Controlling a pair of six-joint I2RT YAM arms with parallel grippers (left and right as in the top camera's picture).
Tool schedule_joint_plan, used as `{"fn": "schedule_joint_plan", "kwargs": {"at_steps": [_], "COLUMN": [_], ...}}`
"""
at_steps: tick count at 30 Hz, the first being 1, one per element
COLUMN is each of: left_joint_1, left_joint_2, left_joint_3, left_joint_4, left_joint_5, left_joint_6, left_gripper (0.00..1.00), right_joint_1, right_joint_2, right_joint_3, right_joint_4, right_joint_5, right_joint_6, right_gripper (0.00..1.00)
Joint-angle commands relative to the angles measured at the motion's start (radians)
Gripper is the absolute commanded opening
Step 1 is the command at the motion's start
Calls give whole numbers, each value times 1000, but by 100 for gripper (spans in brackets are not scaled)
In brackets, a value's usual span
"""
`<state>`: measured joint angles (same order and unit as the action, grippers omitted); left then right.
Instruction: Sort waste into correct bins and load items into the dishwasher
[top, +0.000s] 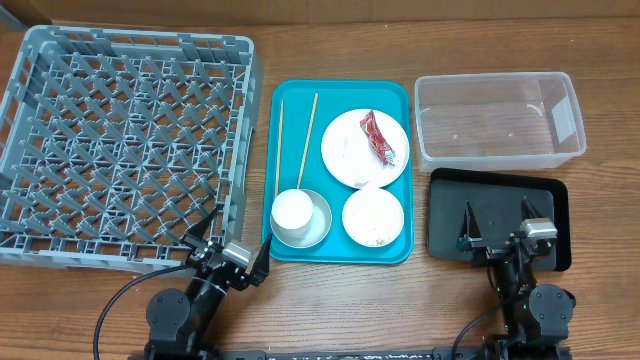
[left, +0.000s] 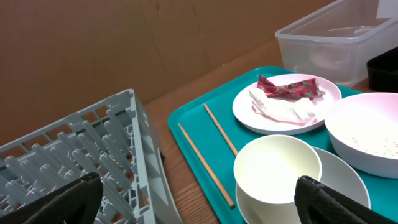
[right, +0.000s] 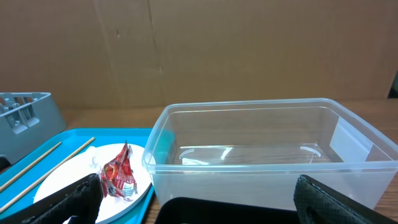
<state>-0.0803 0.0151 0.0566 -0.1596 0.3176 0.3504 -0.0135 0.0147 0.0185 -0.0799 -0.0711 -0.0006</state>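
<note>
On the teal tray (top: 290, 100) a white plate (top: 335, 160) holds the red wrapper (top: 378, 137) and the white paper scrap (left: 283, 109). Two chopsticks (top: 279, 145) lie left of it. A white cup (top: 293, 213) sits in one bowl (top: 322, 228). The other bowl (top: 373, 215) holds rice grains. The grey dish rack (top: 120, 140) is at the left. The clear tub (top: 497, 120) and black tray (top: 500, 195) are at the right. My left gripper (top: 230, 245) is open and empty between rack and tray. My right gripper (top: 498, 228) is open and empty over the black tray.
A brown cardboard wall (right: 199, 50) stands behind the table. Bare wood shows between the rack and the teal tray (left: 168, 124). In the right wrist view the tub (right: 261, 149) is straight ahead and the plate with the wrapper (right: 118, 174) is at the left.
</note>
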Motion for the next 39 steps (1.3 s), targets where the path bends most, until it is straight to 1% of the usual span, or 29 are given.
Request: {"fn": "schedule_joint_plan", "kwargs": {"at_steps": [1, 39], "left_joint_1": [8, 8], "left_joint_2": [-10, -10], "left_joint_3": [-8, -8], "left_joint_4": [4, 18], "left_joint_5": [-7, -3], "left_joint_6": [9, 9], "left_gripper": [100, 100], "right_joint_1": [-5, -5], "right_joint_2": [-12, -11], "right_joint_3": [-11, -11], "right_joint_4": [4, 4], "right_joint_5": [2, 2], "right_joint_6": [-4, -4], "right_gripper": [100, 100]}}
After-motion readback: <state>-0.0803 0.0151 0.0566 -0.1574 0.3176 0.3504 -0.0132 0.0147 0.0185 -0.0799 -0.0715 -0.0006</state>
